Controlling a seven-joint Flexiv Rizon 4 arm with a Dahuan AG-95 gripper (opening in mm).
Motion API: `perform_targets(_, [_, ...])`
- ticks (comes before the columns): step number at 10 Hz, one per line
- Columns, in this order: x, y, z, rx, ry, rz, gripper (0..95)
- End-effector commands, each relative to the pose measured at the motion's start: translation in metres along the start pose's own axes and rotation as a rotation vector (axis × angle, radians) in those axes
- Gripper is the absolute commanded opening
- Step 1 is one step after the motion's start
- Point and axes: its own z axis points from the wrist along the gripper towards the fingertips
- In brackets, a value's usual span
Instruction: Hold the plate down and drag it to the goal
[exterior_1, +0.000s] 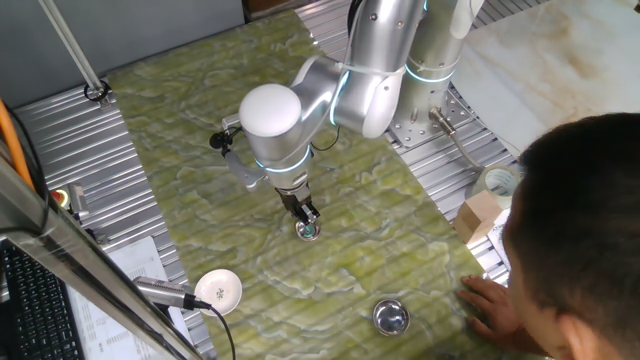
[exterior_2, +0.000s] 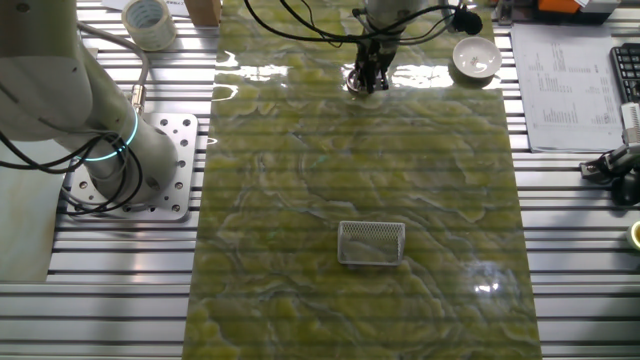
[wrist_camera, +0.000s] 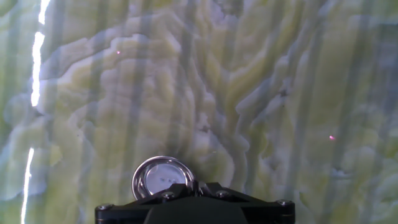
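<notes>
The plate (exterior_1: 308, 232) is a small shiny round silver dish on the green marbled mat, near the mat's middle. My gripper (exterior_1: 305, 214) stands straight above it with its fingers together, the tips down on the plate. In the hand view the plate (wrist_camera: 161, 177) lies at the bottom edge, partly under the black gripper tip (wrist_camera: 186, 185), which sits over its right rim. In the other fixed view the gripper (exterior_2: 367, 80) is at the far end of the mat and the plate is mostly hidden beneath it.
A larger metal bowl (exterior_1: 391, 317) sits near the mat's front edge by a person's hand (exterior_1: 490, 300). A white round disc (exterior_1: 220, 290) lies at the mat's left edge. A wire mesh basket (exterior_2: 372, 242) stands on the mat. A tape roll (exterior_1: 497, 182) is off the mat.
</notes>
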Motion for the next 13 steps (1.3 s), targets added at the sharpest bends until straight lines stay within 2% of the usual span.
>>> perform_targets(1, [0.000,-0.001,0.000,0.009,0.006,0.010,0.0])
perform_targets(4, [0.000,-0.006,-0.001,0.013,0.009,0.011,0.0])
perform_targets(13, [0.002,-0.046,0.002,0.010,0.015,-0.045,0.0])
